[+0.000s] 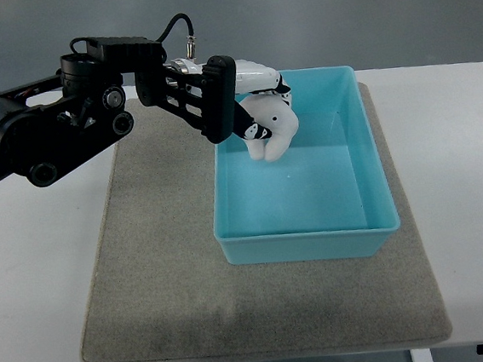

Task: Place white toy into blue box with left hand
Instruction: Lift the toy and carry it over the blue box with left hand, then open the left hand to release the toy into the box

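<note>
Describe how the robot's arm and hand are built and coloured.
Only the left arm shows. It is matte black, made of blocky segments with round joint caps and visible bolts. A black cable loops over the wrist to a silver connector. The forearm ends in a black slotted bracket. The left hand is glossy white with black joint accents.

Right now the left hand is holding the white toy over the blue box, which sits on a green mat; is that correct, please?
Not quite: the mat is grey-beige, not green, as the top view shows. The rest stands: the left hand holds the white toy over the blue box, which sits on that mat.
</note>
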